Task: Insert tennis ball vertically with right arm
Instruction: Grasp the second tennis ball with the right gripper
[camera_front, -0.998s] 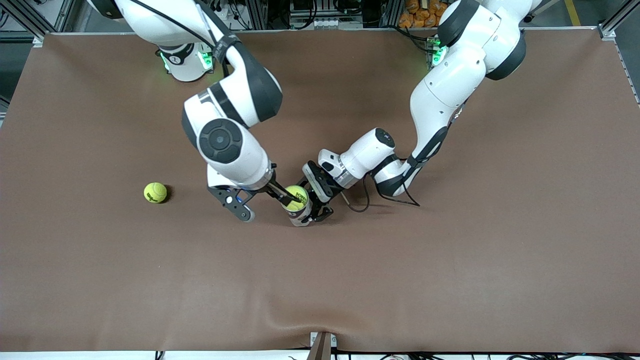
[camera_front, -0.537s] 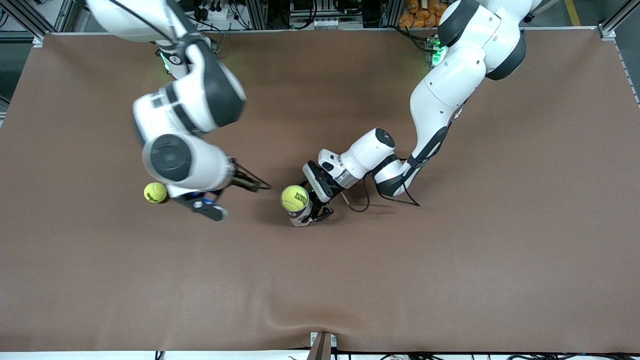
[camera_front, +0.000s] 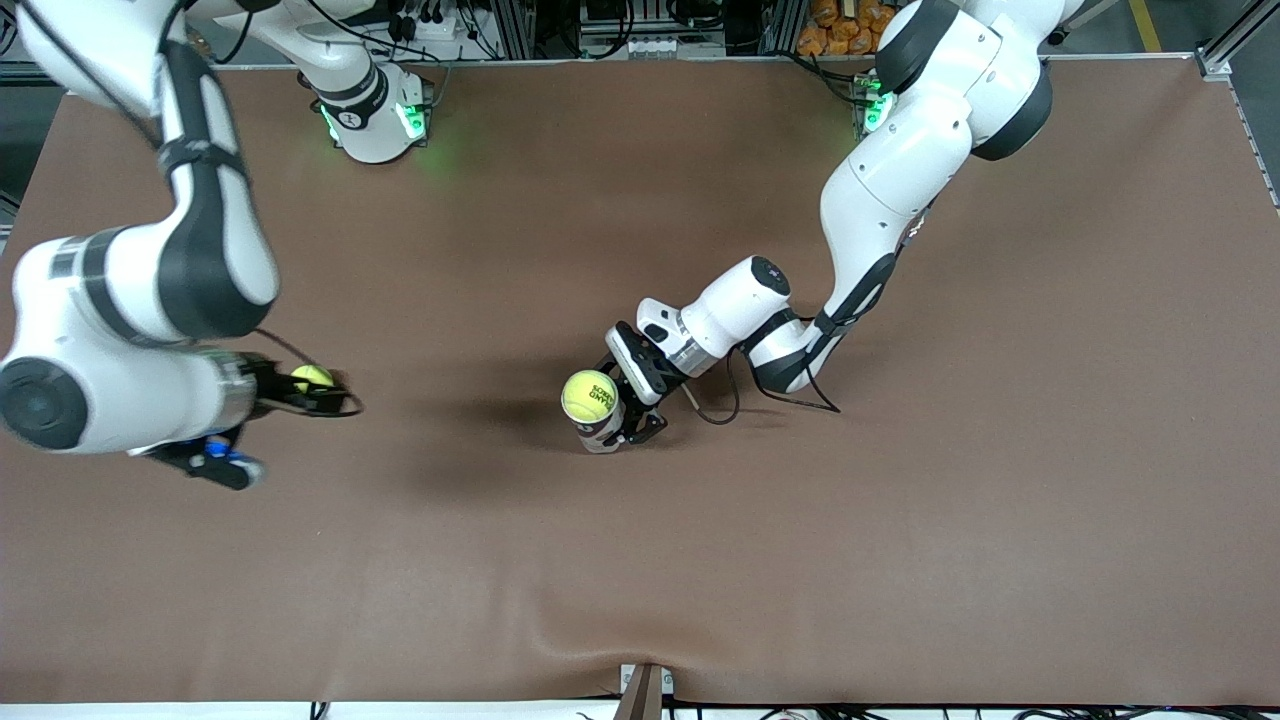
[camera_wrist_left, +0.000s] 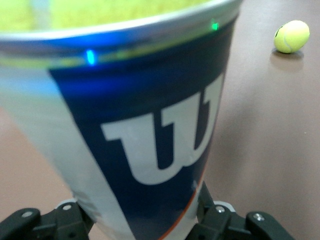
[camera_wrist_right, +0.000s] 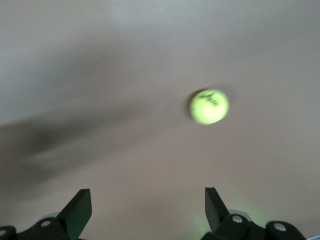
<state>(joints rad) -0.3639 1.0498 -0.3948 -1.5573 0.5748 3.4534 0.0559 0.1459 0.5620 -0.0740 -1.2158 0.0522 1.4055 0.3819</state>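
Right claw (camera_front: 325, 392), wide open, hangs over the loose ball (camera_front: 311, 377), needing descent and grasp, while left claw (camera_front: 622, 405) grips the ball-topped can (camera_front: 598, 428).

**Even overhead light, blurred wrist views**

Bright, diffuse light falls on the brown cloth-covered table (camera_front: 900, 560), casting soft shadows. The right wrist view smears the yellow-green tennis ball (camera_wrist_right: 209, 106); the blue-and-white can (camera_wrist_left: 150, 150) looms out of focus in the left one.
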